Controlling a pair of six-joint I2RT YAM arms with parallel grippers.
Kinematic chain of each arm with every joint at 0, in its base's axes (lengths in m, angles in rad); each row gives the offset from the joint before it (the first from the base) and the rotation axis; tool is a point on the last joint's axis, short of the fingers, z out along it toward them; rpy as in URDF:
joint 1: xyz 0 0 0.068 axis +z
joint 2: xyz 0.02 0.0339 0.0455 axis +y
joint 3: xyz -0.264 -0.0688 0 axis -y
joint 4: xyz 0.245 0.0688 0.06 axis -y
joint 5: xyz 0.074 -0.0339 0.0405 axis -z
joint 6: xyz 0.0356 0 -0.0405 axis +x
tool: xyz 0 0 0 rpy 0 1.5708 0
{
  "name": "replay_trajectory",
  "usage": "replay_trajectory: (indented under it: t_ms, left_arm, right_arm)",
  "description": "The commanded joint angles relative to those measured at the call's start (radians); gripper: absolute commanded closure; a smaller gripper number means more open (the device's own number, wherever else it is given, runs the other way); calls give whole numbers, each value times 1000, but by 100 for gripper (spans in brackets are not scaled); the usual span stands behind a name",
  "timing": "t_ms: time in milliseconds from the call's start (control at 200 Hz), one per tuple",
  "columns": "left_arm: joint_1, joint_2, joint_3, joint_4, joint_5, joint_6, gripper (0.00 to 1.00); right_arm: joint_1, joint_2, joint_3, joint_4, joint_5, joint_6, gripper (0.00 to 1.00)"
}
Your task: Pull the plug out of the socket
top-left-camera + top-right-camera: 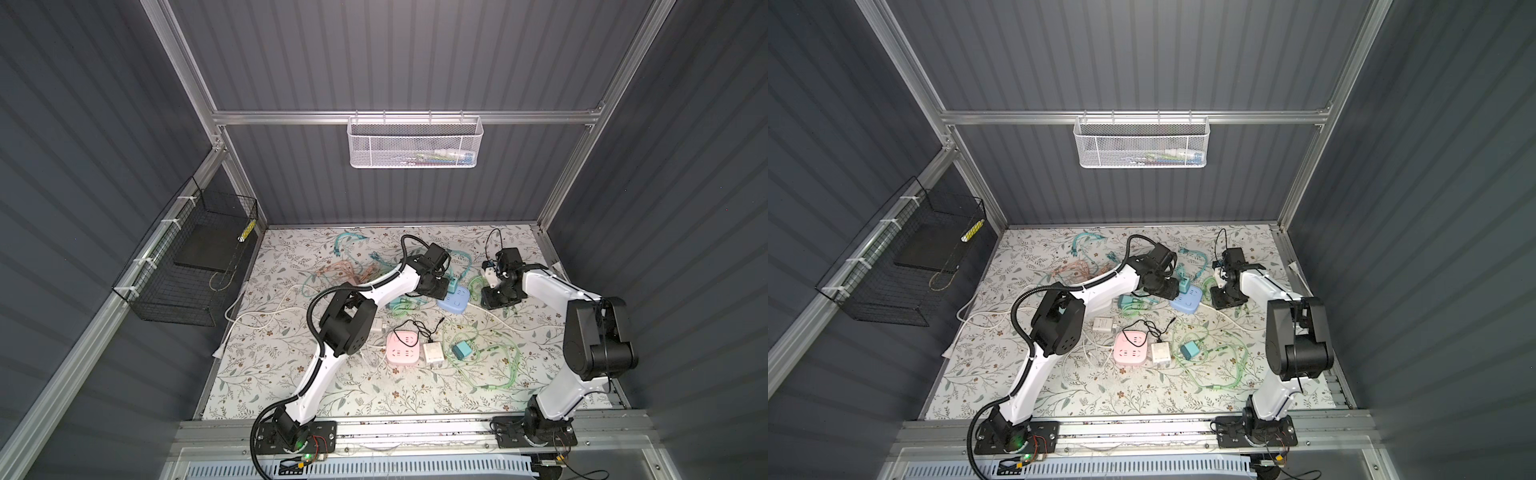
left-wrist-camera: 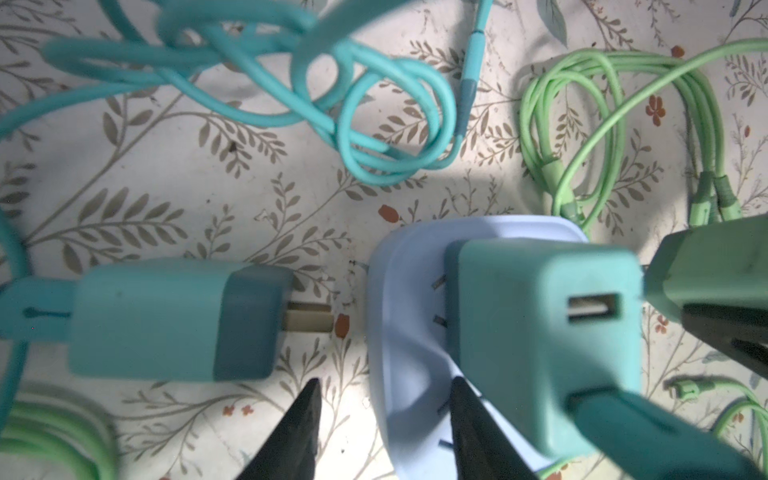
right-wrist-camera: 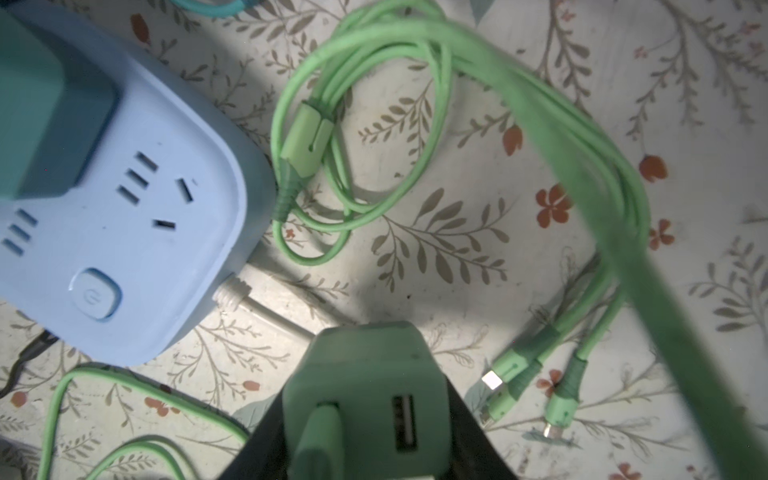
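The teal plug [image 2: 540,332] sits in the blue socket [image 3: 124,249] on the bench [image 2: 208,187], prongs hidden. It looks light, rigid and smooth, so pinch its flat sides. Your left tool [image 2: 385,380] is about half open and empty. Your right tool [image 3: 365,399] clamps a green charger [image 3: 361,361].

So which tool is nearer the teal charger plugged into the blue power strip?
Left. The left tool hangs over the blue power strip right beside the teal charger; the right tool stands off past the strip's edge, gripping a green charger.
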Motion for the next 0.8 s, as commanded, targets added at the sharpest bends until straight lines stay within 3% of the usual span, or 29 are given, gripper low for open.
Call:
replay_trajectory:
  t_ms: [0, 225, 475, 795]
  left_arm:
    - [-8, 3, -44, -78, 16, 0, 49]
    - [-7, 3, -44, -77, 21, 2, 48]
    - [-8, -17, -54, -70, 13, 3, 45]
    - [0, -82, -123, 7, 38, -33, 41]
  right_arm:
    - [-5, 20, 42, -77, 40, 13, 67]
    - [-5, 58, 81, -119, 64, 6, 54]
    - [-6, 51, 102, -117, 89, 39, 32]
    - [0, -117, -8, 27, 6, 6, 28]
